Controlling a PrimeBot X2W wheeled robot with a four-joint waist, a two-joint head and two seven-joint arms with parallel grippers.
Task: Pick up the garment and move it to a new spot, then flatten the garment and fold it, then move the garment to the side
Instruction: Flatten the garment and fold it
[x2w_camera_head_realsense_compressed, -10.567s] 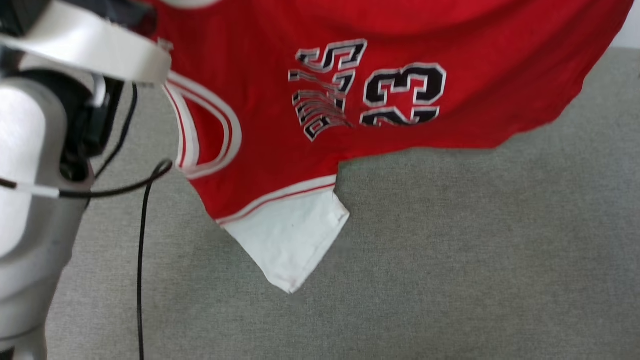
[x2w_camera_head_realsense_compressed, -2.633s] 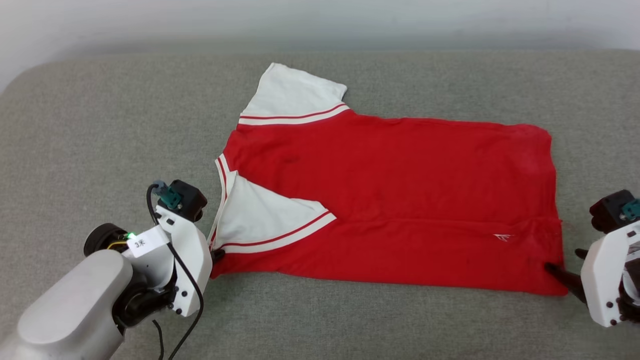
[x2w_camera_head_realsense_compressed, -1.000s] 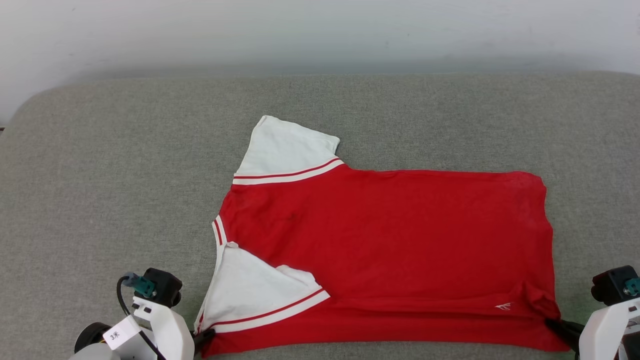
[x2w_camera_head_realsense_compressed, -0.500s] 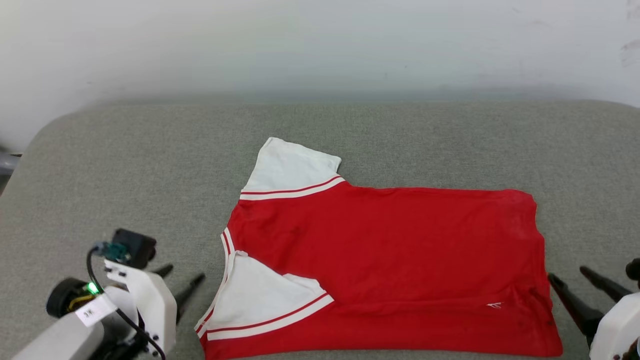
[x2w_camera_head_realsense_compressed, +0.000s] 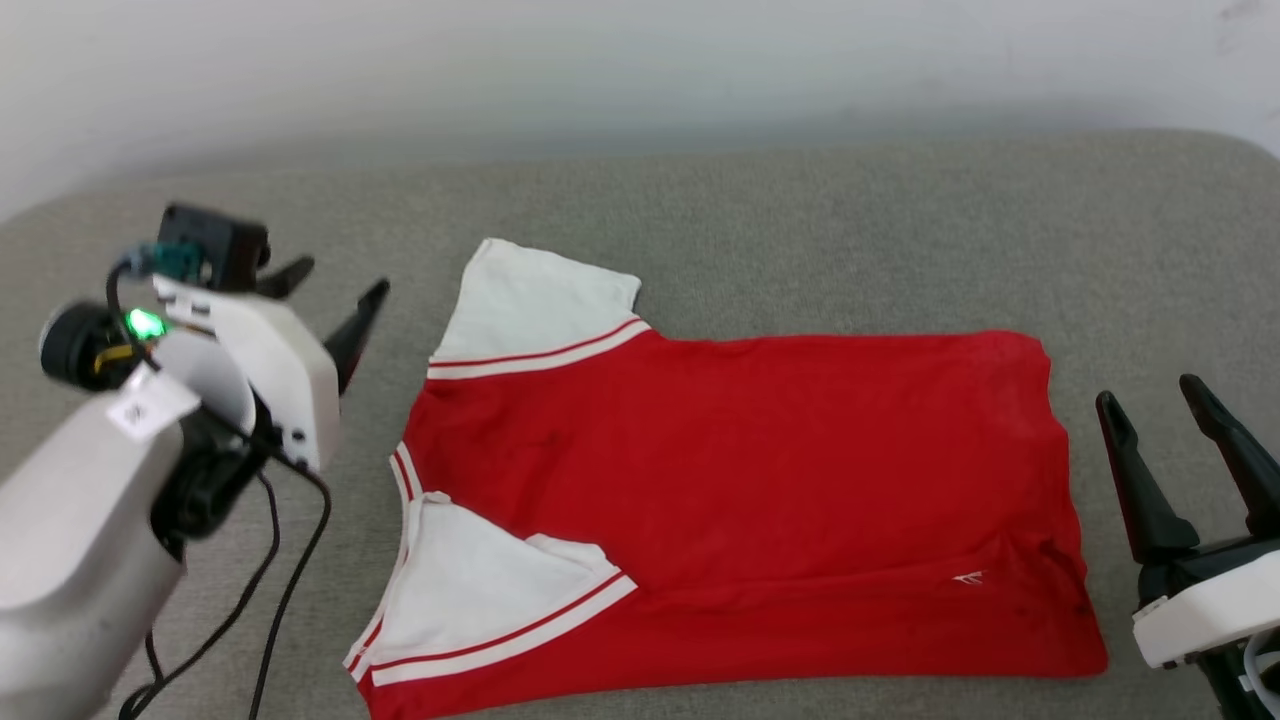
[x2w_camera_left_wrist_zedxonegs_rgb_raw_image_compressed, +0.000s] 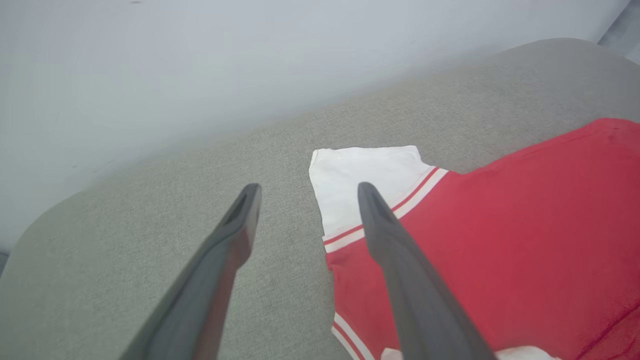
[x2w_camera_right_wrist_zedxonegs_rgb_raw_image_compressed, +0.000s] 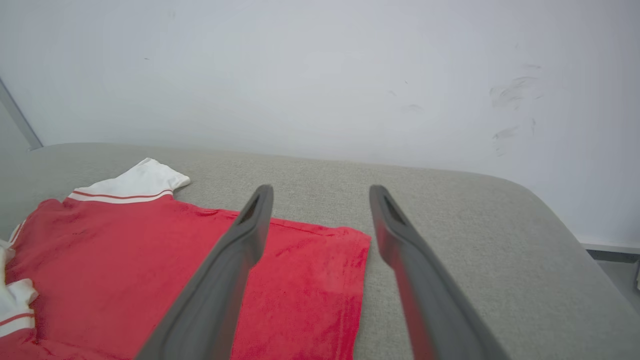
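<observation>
The red jersey T-shirt with white short sleeves and striped trim (x2w_camera_head_realsense_compressed: 740, 480) lies spread on the grey fabric cushion (x2w_camera_head_realsense_compressed: 850, 230), just right of the left gripper (x2w_camera_head_realsense_compressed: 338, 280) and just left of the right gripper (x2w_camera_head_realsense_compressed: 1148, 392). Both grippers' jaws are spread wide, holding nothing, clear of the cloth.

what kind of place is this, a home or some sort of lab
Likely a plain indoor test setup, though a home can't be ruled out: a grey fabric-covered cushion with rounded corners, like a sofa seat, stands against a bare pale wall, and the garment lies spread on it.
</observation>
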